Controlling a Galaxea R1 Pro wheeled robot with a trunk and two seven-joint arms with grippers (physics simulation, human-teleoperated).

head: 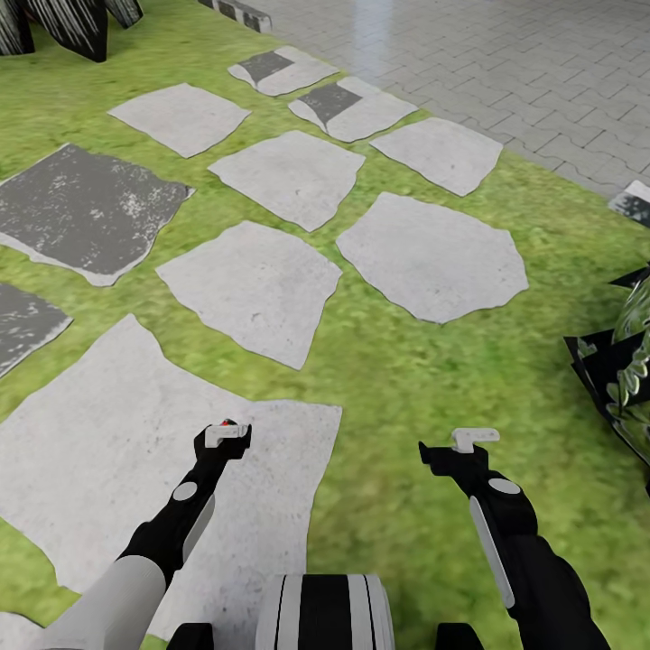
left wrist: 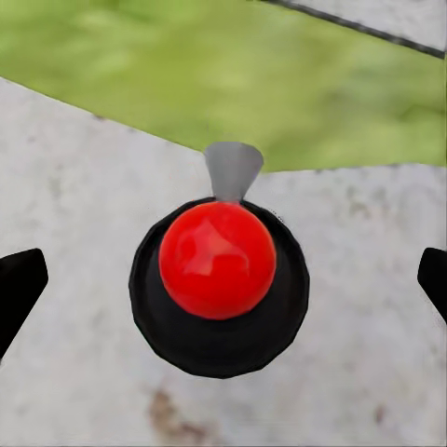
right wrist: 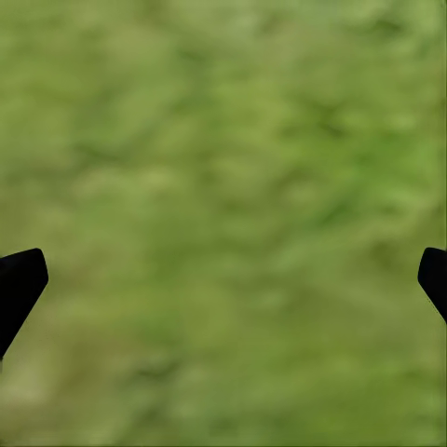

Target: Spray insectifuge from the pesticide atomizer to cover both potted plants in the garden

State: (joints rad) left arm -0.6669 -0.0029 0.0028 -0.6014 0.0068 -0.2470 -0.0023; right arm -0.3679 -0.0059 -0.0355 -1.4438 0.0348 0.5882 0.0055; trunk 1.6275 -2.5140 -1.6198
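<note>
Directly beneath left gripper (left wrist: 223, 279): red-topped object (left wrist: 218, 260)

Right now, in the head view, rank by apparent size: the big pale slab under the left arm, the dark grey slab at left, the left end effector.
1. Pale slab, nearest the camera.
2. Dark grey slab.
3. Left end effector.

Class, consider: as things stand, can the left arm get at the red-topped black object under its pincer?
Probably yes. The left pincer hangs open right above the red-topped black object, a fingertip on each side, and nothing lies between them; bare stone slab surrounds it.
</note>
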